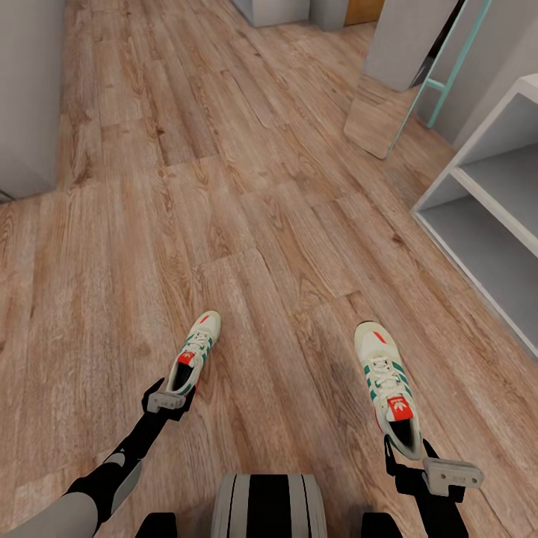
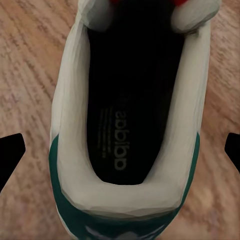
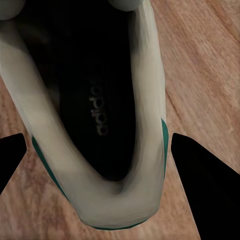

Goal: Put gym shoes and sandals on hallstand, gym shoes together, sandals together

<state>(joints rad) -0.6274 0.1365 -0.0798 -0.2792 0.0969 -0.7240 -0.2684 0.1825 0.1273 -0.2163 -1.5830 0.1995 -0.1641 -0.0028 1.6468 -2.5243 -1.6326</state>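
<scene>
**A sneaker at each of my hands**

Both white lace-up gym shoes with green side stripes are well apart, toes pointing away from me. My left pincer sits at the heel of the left gym shoe; in the left wrist view its black fingertips stand wide apart on either side of that shoe's heel collar, with bare floor between each tip and the shoe, but it holds that shoe by the heel. My right pincer is at the heel of the right gym shoe; in the right wrist view its dark fingertips also flank the heel, spread apart, one tip close beside the shoe's side. Whether that tip touches I cannot tell.

Both shoes are up above the light brown wood-grain plank floor. To my right stands the low white-grey shoe rack, its shallow tiers bare, well apart from the right shoe. Beyond it leans a slim teal ladder-like frame.
</scene>
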